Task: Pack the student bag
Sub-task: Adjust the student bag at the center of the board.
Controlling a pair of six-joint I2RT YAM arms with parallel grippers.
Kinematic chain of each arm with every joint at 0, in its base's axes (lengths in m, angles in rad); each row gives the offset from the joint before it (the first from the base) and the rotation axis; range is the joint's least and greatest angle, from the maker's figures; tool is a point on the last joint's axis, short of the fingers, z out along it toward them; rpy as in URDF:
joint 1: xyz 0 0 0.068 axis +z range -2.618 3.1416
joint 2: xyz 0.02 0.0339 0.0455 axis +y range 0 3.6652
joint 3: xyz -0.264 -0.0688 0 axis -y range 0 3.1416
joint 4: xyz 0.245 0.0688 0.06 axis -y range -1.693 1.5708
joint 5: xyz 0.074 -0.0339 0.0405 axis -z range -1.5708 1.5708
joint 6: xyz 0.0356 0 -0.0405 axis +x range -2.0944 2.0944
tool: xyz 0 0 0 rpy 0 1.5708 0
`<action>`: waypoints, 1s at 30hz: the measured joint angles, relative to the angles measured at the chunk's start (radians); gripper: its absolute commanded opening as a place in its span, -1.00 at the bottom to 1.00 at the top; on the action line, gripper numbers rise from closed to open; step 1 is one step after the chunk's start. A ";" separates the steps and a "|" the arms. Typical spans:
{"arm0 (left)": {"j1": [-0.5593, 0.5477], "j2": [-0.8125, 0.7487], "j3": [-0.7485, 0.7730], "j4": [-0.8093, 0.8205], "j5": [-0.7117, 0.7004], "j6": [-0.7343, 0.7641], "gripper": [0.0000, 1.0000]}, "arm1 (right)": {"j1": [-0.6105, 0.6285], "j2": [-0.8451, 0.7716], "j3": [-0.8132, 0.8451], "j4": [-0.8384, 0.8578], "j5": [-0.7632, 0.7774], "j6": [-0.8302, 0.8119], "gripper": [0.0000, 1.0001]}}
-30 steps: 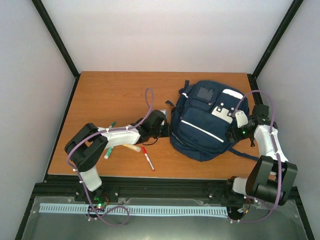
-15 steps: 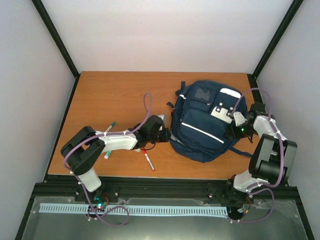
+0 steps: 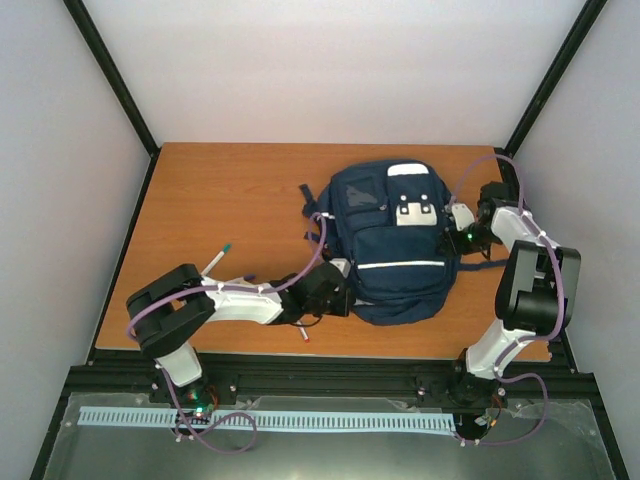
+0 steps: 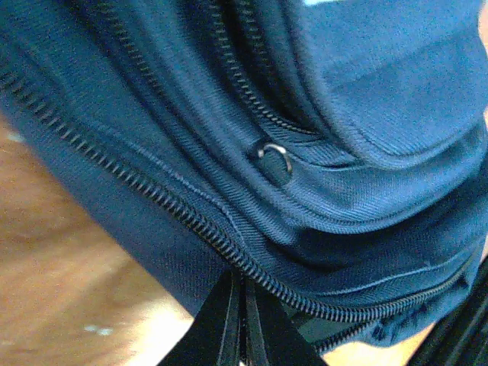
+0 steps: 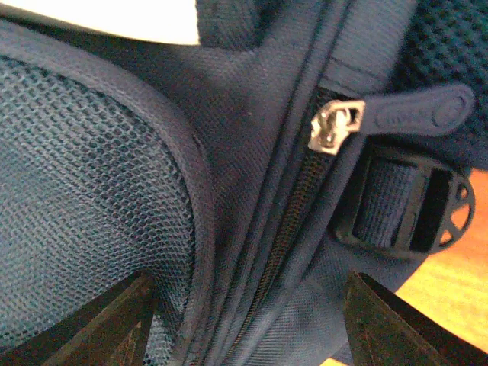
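The student bag [image 3: 395, 240] is lying on the table [image 3: 220, 190] between the two sets of jaws. The left jaws are pressing together, their tips touching a zipper seam on the bag just ahead. The right jaws are standing wide apart, with bag fabric and a silver zipper pull [image 5: 335, 126] lying ahead between them.

Left fingers [image 4: 226, 329] seemingly pinched together; right fingers [image 5: 99, 329] spread

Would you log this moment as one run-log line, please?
student bag: on table | left gripper: shut on its seam | right gripper: open by zipper pull
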 measured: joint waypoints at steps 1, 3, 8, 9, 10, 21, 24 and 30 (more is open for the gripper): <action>-0.021 0.006 0.006 0.001 -0.008 -0.005 -0.98 | 0.013 0.011 0.012 0.004 0.006 0.008 0.39; -0.062 0.035 0.034 0.000 -0.017 -0.013 -0.98 | 0.045 0.036 0.048 0.013 0.021 0.029 0.39; -0.161 0.163 0.194 -0.022 -0.017 -0.019 -0.96 | 0.121 0.088 0.131 0.056 0.040 0.091 0.39; -0.171 0.186 0.226 -0.026 -0.013 -0.019 -0.90 | 0.134 0.099 0.150 0.058 0.038 0.100 0.39; -0.177 0.202 0.250 -0.028 -0.009 -0.018 -0.80 | 0.146 0.110 0.169 0.060 0.033 0.109 0.40; -0.184 0.027 0.221 -0.195 -0.016 0.129 0.42 | 0.152 -0.063 0.148 0.025 0.008 0.124 0.51; -0.184 -0.123 0.171 -0.260 -0.040 0.188 0.81 | 0.152 -0.187 0.105 0.010 -0.009 0.116 0.50; -0.143 -0.345 0.023 -0.338 -0.141 0.231 0.77 | 0.208 -0.383 -0.051 -0.017 -0.050 0.062 0.45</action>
